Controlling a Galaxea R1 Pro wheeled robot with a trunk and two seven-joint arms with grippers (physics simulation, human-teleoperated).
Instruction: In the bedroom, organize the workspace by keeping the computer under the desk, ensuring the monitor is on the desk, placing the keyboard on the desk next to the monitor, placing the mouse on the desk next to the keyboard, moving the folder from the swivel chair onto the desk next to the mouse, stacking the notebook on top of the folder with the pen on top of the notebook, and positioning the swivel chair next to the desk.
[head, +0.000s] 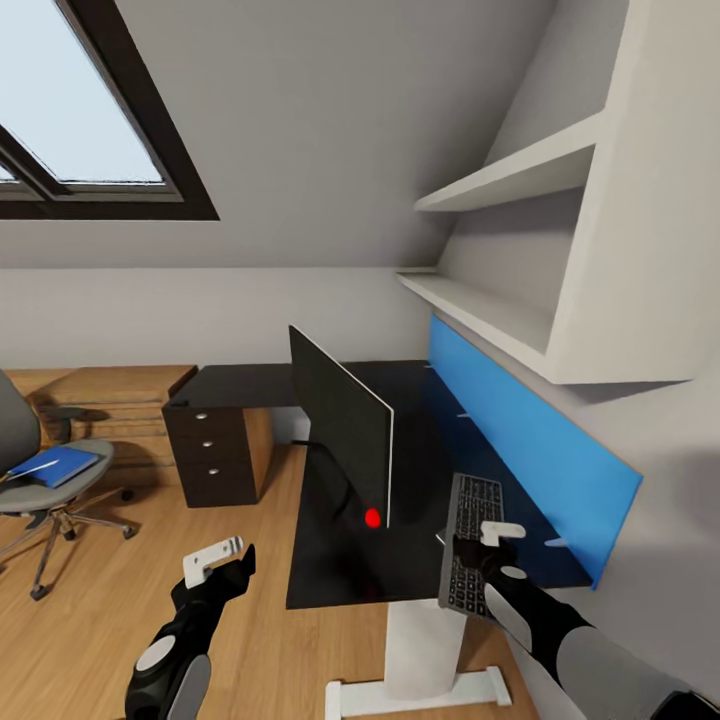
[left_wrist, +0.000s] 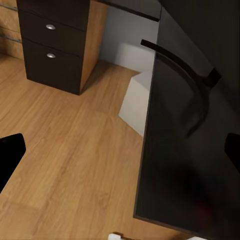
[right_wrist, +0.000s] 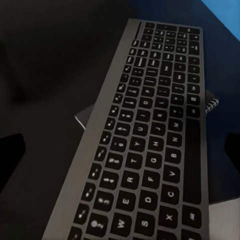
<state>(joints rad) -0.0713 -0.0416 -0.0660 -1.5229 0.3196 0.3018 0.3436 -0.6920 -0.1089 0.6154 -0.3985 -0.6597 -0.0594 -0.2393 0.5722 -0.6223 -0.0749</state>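
Now flat silver-framed keyboard (right_wrist: 150, 135) under open right fingers (head: 487, 550); glossy black desk (head: 330, 570).

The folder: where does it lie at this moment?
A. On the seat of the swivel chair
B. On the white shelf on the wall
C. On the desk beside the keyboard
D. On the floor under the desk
A: in the head view the blue folder lies flat on the grey seat of the swivel chair, away from the desk.
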